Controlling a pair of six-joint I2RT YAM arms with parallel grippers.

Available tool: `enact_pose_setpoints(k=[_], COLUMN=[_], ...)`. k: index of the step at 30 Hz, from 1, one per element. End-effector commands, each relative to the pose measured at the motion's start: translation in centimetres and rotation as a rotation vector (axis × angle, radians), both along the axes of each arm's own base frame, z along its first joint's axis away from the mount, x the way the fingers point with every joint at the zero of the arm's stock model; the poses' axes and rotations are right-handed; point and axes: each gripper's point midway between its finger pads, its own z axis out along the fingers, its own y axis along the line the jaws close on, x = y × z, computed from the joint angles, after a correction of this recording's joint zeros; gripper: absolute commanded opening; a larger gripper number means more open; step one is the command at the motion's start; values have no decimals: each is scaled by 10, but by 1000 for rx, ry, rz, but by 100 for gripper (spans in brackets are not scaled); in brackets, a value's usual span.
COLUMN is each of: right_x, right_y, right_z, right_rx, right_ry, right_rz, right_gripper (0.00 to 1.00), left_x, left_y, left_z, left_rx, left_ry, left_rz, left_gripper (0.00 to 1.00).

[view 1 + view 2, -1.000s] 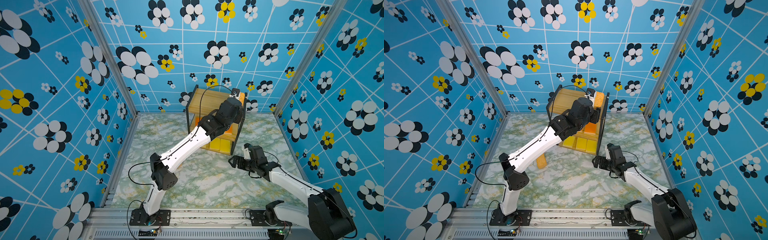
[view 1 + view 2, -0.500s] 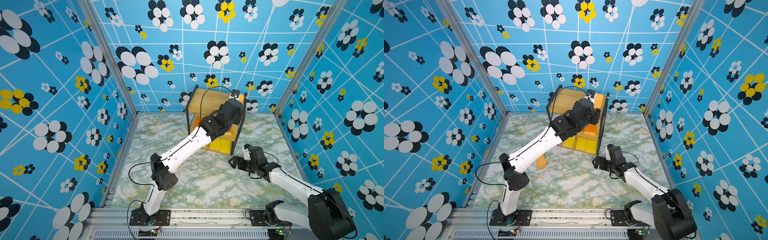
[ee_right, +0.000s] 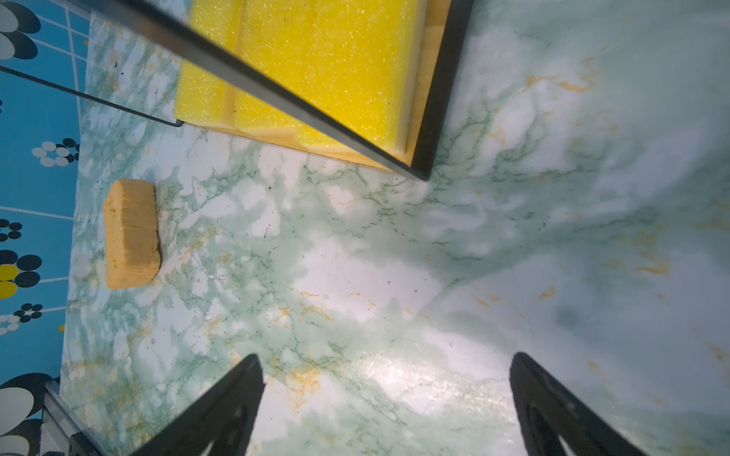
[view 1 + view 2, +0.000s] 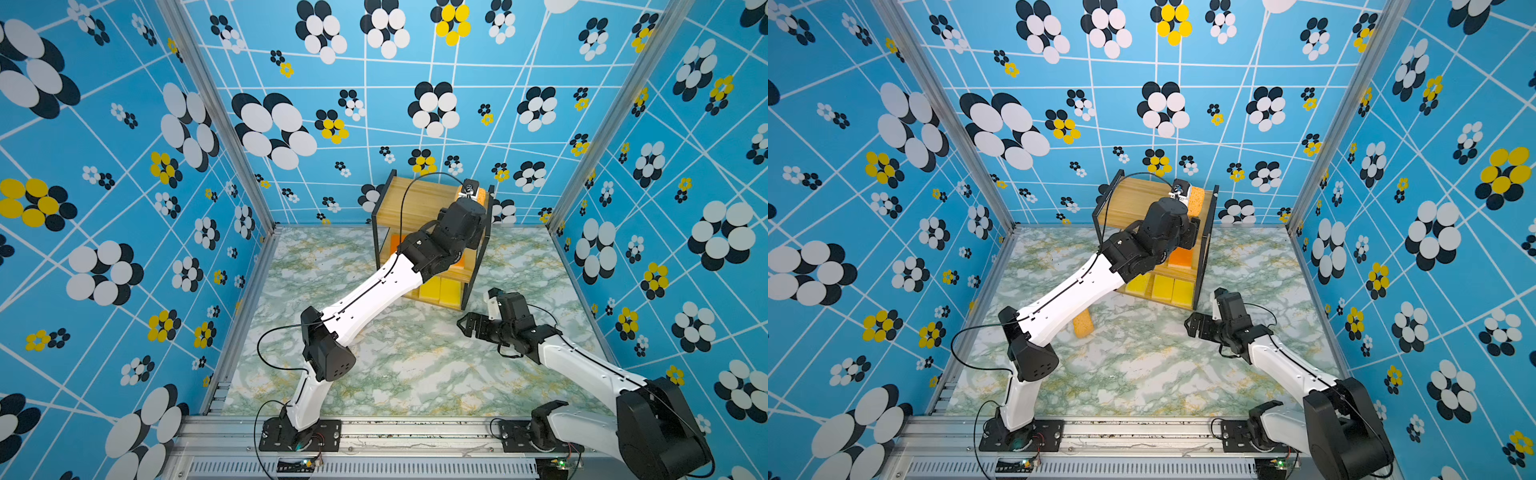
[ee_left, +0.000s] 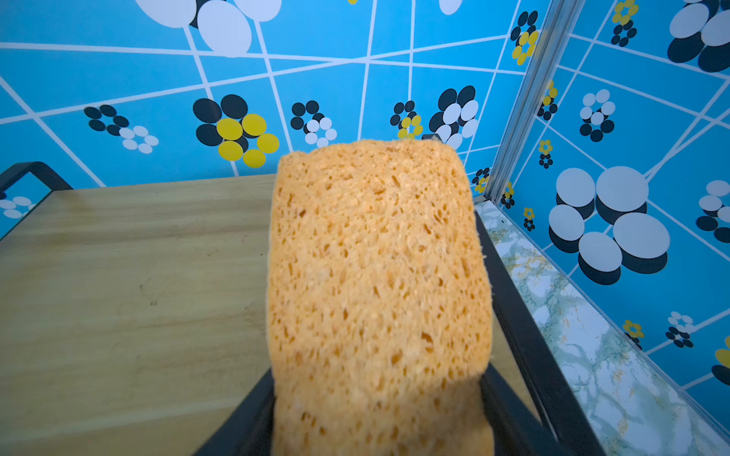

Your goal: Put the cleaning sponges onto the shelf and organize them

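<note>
left gripper clamped on a tan porous sponge, held over the right end of the top board of the shelf, beside the black frame rail — can't tell if it touches the wood. yellow sponges side by side on the bottom tier, an orange sponge on the middle tier. second tan sponge lies on the marble table, in front of the shelf's left side. right gripper jaws wide apart, empty — low over the table near the shelf's front right corner.
</note>
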Motion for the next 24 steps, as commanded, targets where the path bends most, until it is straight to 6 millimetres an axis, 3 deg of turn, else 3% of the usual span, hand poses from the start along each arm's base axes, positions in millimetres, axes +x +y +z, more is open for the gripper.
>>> enact_pose_setpoints(k=[1,8,24], right_x=[-1,0,-1], right_y=[-1,-1,-2], right_z=[3,3,3], right_rx=[7,7,4], right_ry=[-7,-8,-6], right_rz=[0,0,-5], right_gripper=[99,99,99], left_x=[3,3,4], left_y=[-1,1,2], left_z=[-7,-9,-15], left_rx=[9,14,21], left_ry=[12,15,19], left_rz=[25,30,40], left_gripper=[56,66,77])
